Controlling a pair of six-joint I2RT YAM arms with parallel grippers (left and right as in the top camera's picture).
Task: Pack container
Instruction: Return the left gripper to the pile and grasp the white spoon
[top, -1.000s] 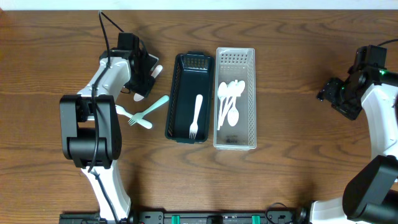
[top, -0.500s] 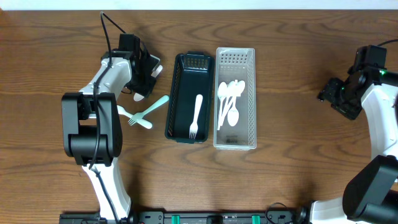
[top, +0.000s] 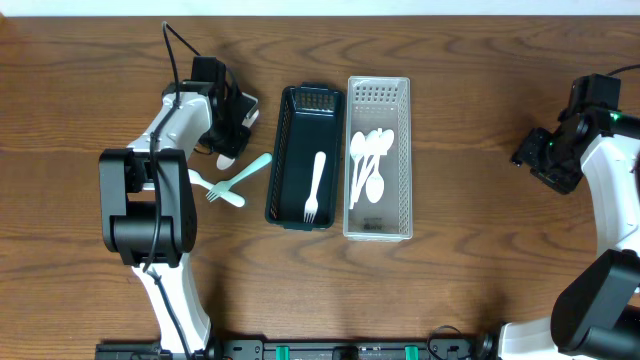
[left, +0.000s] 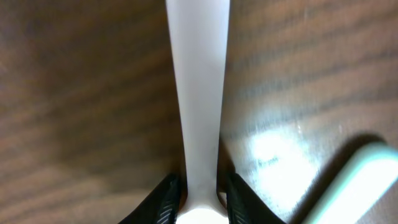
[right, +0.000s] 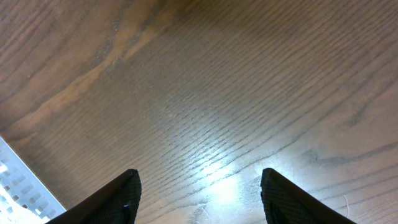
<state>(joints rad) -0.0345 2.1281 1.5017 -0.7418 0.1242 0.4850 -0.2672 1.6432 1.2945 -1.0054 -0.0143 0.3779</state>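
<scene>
My left gripper (top: 232, 135) is down at the table left of the containers, part open around a white spoon (left: 198, 93); the spoon's handle runs up between the jaws (left: 200, 200) in the left wrist view. A mint fork and a white utensil lie crossed just below it, one showing as a pale edge (left: 354, 180). The black container (top: 288, 165) holds a white fork (top: 316, 186). The clear container (top: 400, 160) holds several white spoons (top: 368, 165). My right gripper (top: 535, 152) is open and empty over bare wood (right: 199, 193) at the far right.
The two containers stand side by side at the table's middle. A corner of the clear container (right: 18, 183) shows at the left edge of the right wrist view. The left arm's cable (top: 172, 50) loops toward the table's back edge.
My left gripper has shifted very slightly over the white spoon. The right arm and everything else have not moved.
</scene>
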